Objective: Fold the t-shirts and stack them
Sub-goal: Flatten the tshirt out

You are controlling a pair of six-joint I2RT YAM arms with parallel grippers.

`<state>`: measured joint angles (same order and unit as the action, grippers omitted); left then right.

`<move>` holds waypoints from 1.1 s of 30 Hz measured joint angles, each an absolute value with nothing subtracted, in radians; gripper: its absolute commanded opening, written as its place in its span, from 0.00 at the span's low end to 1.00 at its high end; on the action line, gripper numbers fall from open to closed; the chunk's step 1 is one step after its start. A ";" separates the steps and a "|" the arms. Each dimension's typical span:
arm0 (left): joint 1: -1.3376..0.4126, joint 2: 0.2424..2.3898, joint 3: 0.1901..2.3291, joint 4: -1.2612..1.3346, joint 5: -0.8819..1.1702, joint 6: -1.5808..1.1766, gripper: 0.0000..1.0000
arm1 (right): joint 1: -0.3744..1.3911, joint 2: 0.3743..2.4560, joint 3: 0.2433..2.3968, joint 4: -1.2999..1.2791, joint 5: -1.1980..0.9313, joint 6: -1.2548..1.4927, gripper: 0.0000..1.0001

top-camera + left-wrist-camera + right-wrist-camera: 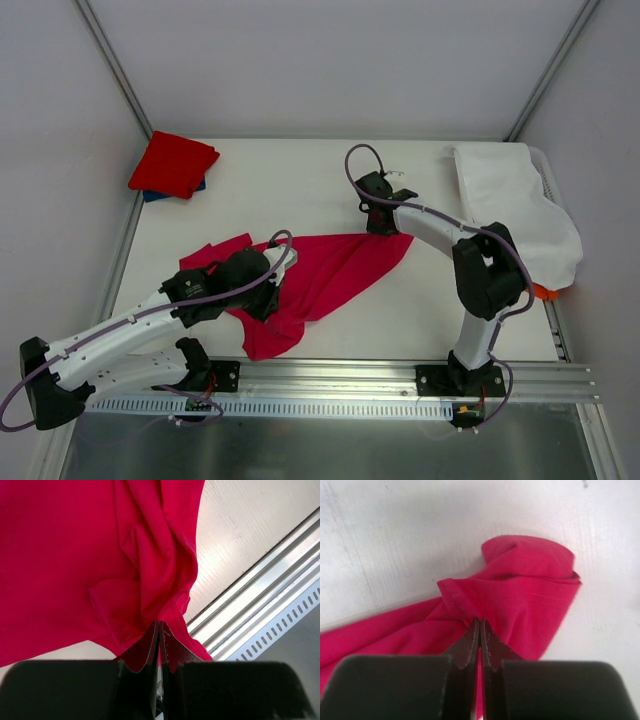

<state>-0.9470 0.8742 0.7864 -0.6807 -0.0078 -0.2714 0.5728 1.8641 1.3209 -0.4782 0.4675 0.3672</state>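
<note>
crimson-pink t-shirt [335,270] rumpled on table [300,180] between arms; left gripper [159,626] pinched shut on its bunched near edge; right gripper [480,624] clamped on its far-right corner; red t-shirt [173,163] folded atop blue t-shirt [152,196], far-left corner

We can read no words, labels, brands, numbers or signs on anything in the three views; nothing legible shows, up close or far off.

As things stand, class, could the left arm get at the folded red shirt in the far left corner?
Probably not yet: the left hand is shut on the pink shirt. Part of the pink shirt, then bare table, lies between it and the red shirt.
</note>
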 measured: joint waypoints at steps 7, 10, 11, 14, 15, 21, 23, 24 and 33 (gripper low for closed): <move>-0.947 0.878 0.786 -0.677 -0.008 -0.271 0.00 | 0.573 1.653 1.291 -0.522 0.515 0.361 0.01; -0.941 0.878 0.786 -0.677 -0.008 -0.271 0.00 | 0.573 1.560 1.282 -0.532 0.540 0.355 0.01; -0.941 0.878 0.786 -0.677 -0.008 -0.271 0.00 | 0.573 1.531 1.276 -0.535 0.545 0.354 0.01; -0.941 0.875 0.786 -0.676 -0.014 -0.271 0.00 | 0.573 1.452 1.257 -0.548 0.562 0.351 0.01; -0.941 0.872 0.786 -0.677 -0.019 -0.271 0.00 | 0.573 1.423 1.250 -0.554 0.567 0.349 0.00; -0.941 0.829 0.884 -0.708 -0.042 -0.269 0.00 | 0.583 1.199 1.213 -0.581 0.582 0.307 0.01; -0.941 0.825 0.991 -0.715 -0.032 -0.259 0.00 | 0.595 1.079 1.197 -0.569 0.582 0.271 0.00; -0.941 0.826 1.056 -0.717 -0.026 -0.248 0.00 | 0.602 1.014 1.189 -0.561 0.577 0.247 0.00; -0.941 0.838 1.542 -0.716 0.231 -0.142 0.00 | 0.631 0.585 1.240 -0.450 0.310 0.047 0.01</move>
<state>-0.9405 0.8375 1.5421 -0.7158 0.2310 -0.1425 0.6308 0.5850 1.2404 -0.4496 0.3099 0.0475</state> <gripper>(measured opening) 0.006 0.012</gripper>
